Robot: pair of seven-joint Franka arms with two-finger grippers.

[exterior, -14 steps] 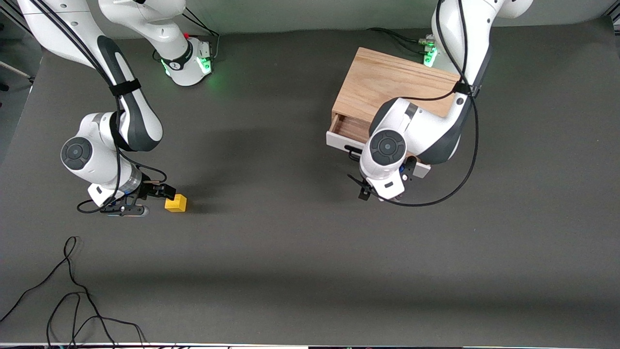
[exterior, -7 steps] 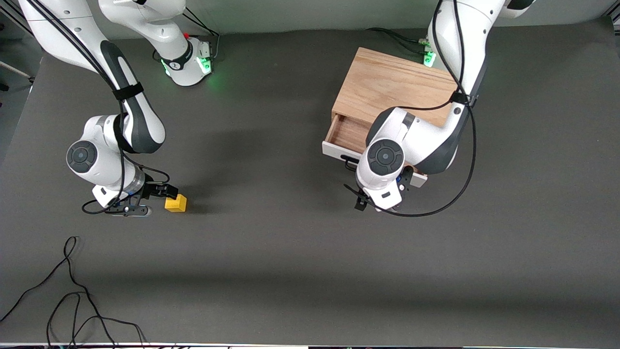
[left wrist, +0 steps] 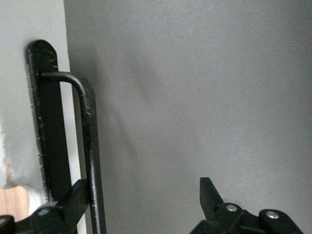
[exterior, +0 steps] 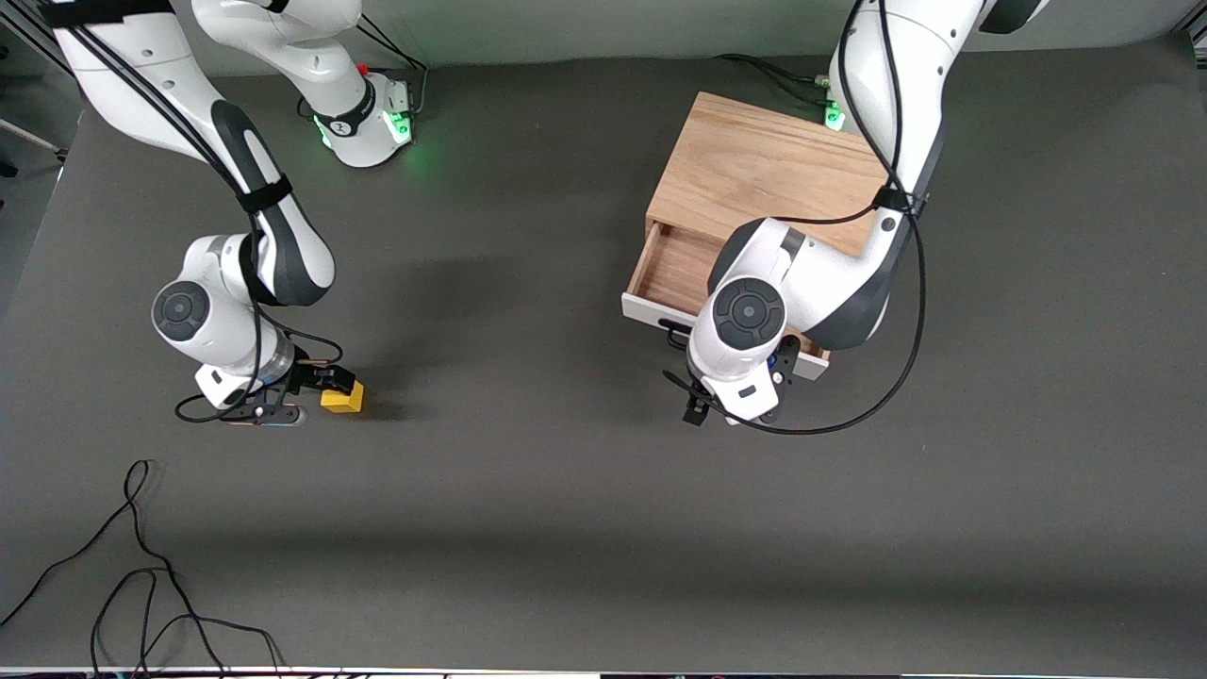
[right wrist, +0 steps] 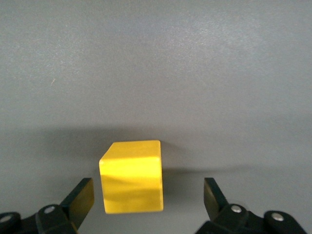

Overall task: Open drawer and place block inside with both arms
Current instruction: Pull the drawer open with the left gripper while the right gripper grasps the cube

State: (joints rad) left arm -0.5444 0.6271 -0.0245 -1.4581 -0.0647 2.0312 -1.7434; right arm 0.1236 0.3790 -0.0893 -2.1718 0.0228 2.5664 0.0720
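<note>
At the box's six o'clock, we are hooking the handle (left wrist: 90, 146) with the left gripper's (left wrist: 141, 204) spread fingers, drawing the drawer (exterior: 671, 269) open, while the right gripper (right wrist: 148, 197), also spread, is coming down over the block (right wrist: 131, 176), needing to go lower before closure.

We are in a robotics lab, not a home or shop. Two white jointed arms, the right arm (exterior: 236, 273) and the left arm (exterior: 811, 273), are bolted at the far edge of a table (exterior: 566, 528) covered in plain dark grey matting. Green status lights glow at their bases, and loose black cables (exterior: 141, 585) trail over the near edge.
</note>
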